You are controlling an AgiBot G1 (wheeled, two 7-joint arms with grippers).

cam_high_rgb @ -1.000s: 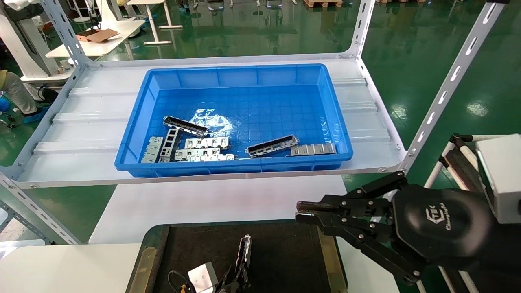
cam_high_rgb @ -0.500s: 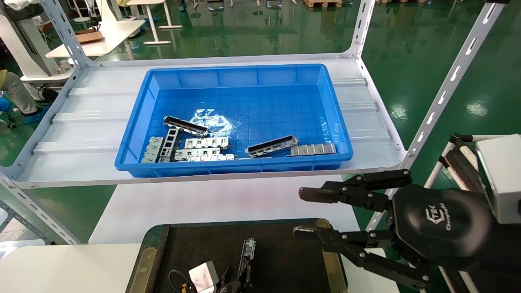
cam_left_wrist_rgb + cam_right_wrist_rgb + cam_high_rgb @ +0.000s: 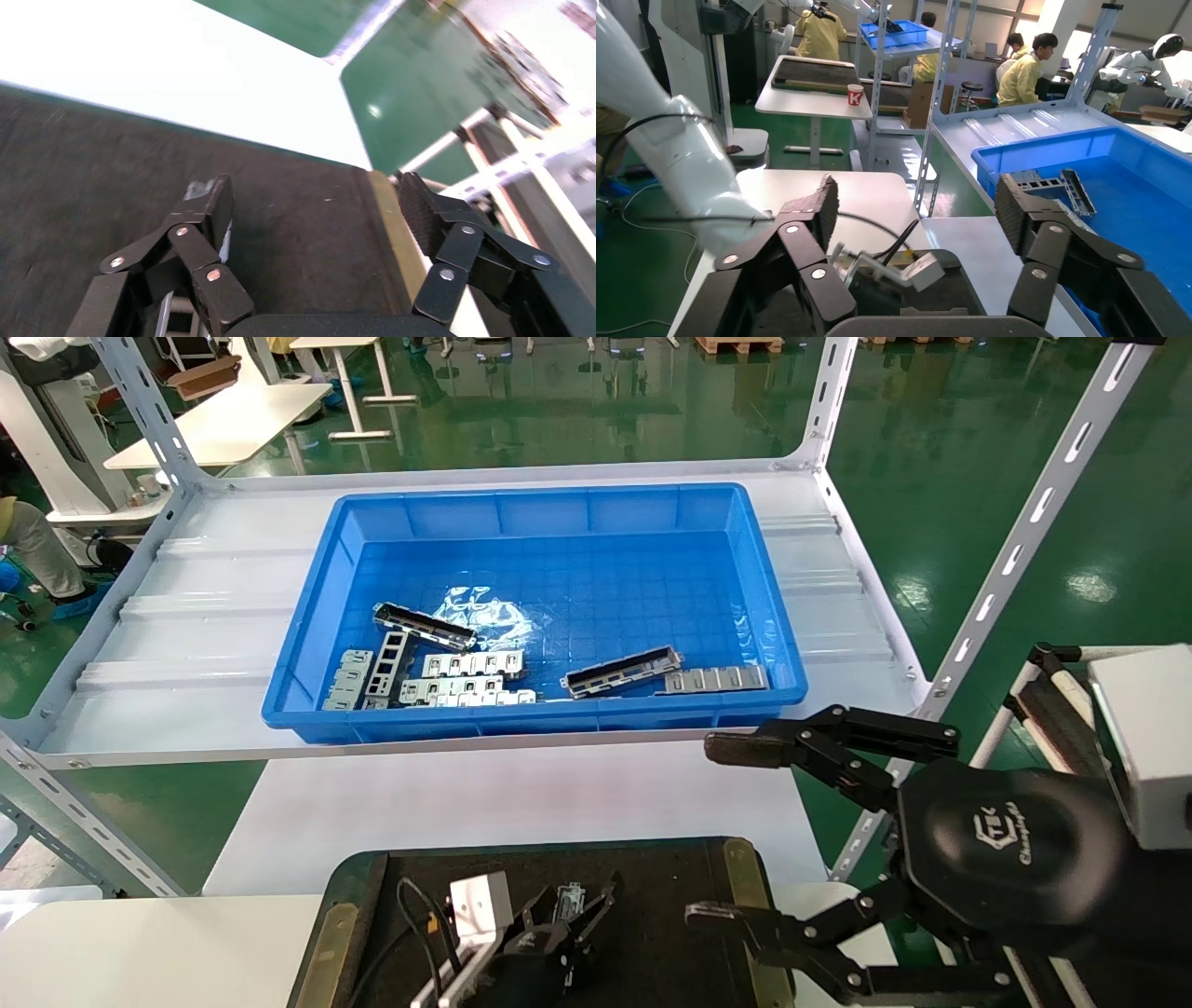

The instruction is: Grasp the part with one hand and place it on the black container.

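1. Head view — the left claw [image 3: 568, 910] is raised above the black container [image 3: 745, 887], open, with a part [image 3: 564, 900] lying below its left finger, apparently released. The right claw [image 3: 726, 831] gapes wide and empty; the nearest part in the blue bin [image 3: 622, 672] lies at its 11 o'clock, long axis roughly crosswise.
2. Left wrist view — fingers spread over the black surface.
3. Right wrist view — claw wide open, holding nothing.

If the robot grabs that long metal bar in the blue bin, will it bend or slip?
The bar looks like folded metal, so it probably stays stiff. Its shiny, narrow sides may slip between fingers. It lies flat in the bin, long and angular, so it likely won't roll.
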